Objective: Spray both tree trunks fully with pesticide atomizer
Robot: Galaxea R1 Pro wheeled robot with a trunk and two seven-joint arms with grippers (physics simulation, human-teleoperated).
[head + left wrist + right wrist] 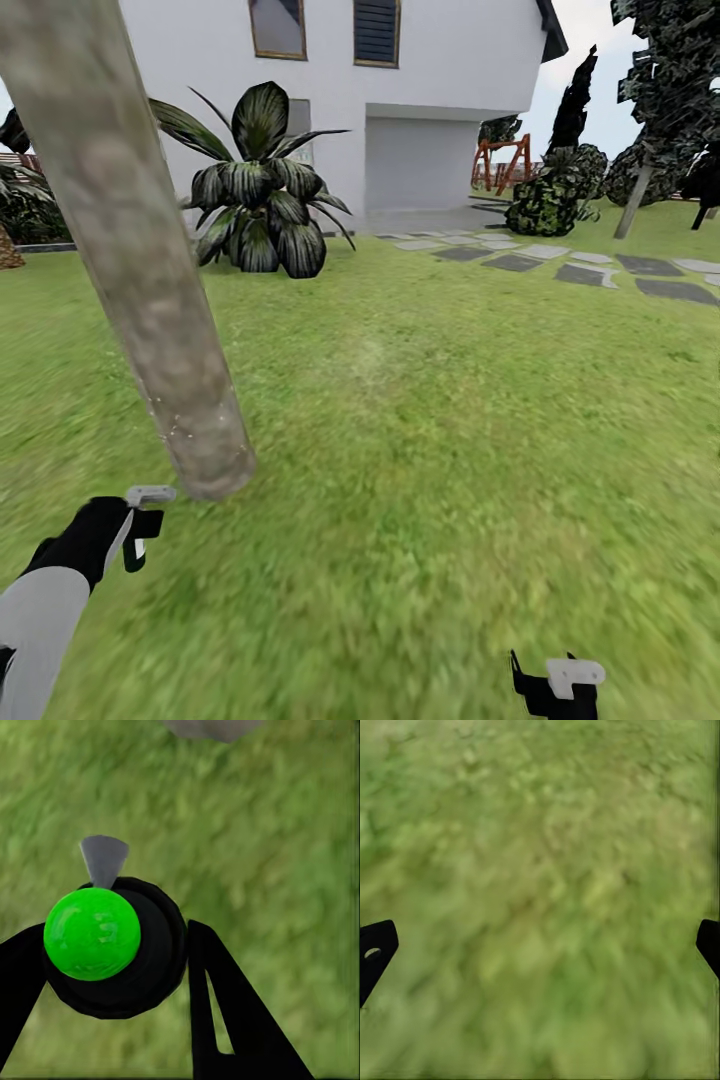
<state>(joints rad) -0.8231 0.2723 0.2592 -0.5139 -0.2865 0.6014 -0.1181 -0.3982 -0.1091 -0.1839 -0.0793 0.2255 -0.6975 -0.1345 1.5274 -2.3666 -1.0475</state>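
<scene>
Grass of the lawn point(450, 420) lies closest and largest, spreading from the bottom edge up to the white house point(400, 90) at the top of the head view. Next in size, a tree trunk point(130, 250) slants from the upper left corner down to its base at lower left. Just below that base, the left gripper point(140, 520) pinches the pesticide atomizer point(112, 945); in the left wrist view its dark round body with a bright green top sits wedged between the black jaws, grey nozzle point(103, 859) forward. At the bottom right edge, the right gripper point(560, 685) hangs over bare grass, jaws spread wide with nothing between them. Judged from here, the nozzle seems aimed past the trunk's foot, so spray could wet grass instead of bark and leave the higher bark untreated.
</scene>
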